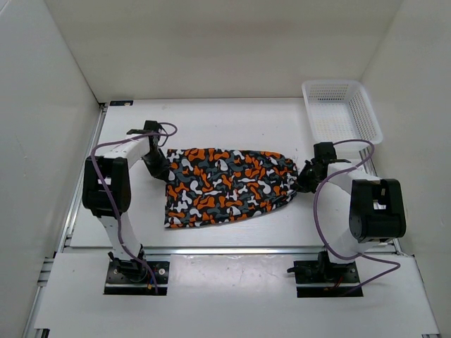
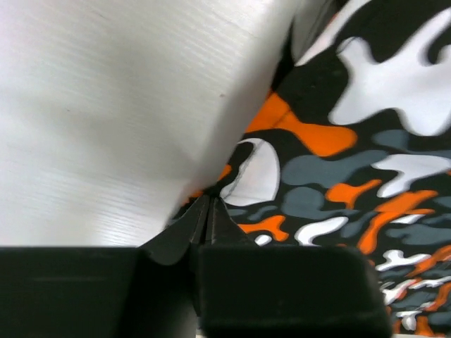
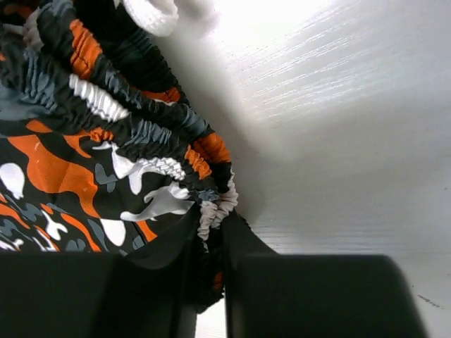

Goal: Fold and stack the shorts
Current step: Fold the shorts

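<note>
Shorts (image 1: 229, 186) spread on worktop (image 1: 211, 127), held at both ends.
I read left hand (image 1: 165, 174) pinching their 9 o'clock edge, right hand (image 1: 300, 184) pinching the gathered waistband (image 3: 148, 134) at 3 o'clock.

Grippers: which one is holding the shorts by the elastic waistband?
The right gripper: it pinches the gathered, ribbed waistband at the bunched end of the shorts. The left gripper pinches a flat, smooth edge at the wider end.

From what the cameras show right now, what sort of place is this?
Probably a robot lab work cell: bare white walls enclose a white table, the left arm and right arm are bolted at its near edge, and the shorts and a mesh basket lie on it.
</note>
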Controlling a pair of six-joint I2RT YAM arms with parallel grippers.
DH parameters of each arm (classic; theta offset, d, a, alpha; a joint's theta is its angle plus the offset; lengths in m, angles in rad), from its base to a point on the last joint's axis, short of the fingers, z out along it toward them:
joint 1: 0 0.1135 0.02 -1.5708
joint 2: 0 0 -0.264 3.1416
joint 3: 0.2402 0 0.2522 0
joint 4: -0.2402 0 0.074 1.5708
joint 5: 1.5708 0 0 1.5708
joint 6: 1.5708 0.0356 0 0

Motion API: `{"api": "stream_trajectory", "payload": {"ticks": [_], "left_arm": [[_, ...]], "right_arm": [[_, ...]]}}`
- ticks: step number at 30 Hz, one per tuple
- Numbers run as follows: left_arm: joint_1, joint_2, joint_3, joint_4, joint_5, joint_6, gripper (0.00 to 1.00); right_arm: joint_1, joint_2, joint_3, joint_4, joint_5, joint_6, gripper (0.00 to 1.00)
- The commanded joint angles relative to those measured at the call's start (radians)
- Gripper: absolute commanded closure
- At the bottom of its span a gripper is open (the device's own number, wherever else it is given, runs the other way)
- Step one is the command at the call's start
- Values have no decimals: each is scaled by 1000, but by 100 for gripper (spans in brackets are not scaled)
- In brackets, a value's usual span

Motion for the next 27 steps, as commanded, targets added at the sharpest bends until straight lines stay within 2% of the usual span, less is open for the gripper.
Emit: {"api": "stream_trajectory", "payload": {"ticks": [1,3,6,13,19,21,23,27], "left_arm": [[6,-4,-20,26,-20,6,89],[6,-4,-48,38,-20,6,89],[6,7,-57,47,-11,6,89],[-97,19,-111,69,2,-60,89],[-180,-99,-213,92,52,-96,89],[-180,-165,-239,92,43,-96,89],[-131,-194,-249,92,34,-96,89],[-91,-174,-240,92,34,-77,89]], "right_arm": [[4,8,9,12,18,-10,92],[4,8,18,-12,41,-10,100],[4,-3,40,-32,84,-19,100],[4,-57,87,-118,167,-39,100],[4,-135,165,-186,302,-69,100],[32,-144,216,-218,348,-80,100],[69,-169,251,-247,399,-93,100],[164,-179,337,-281,460,-102,100]]}}
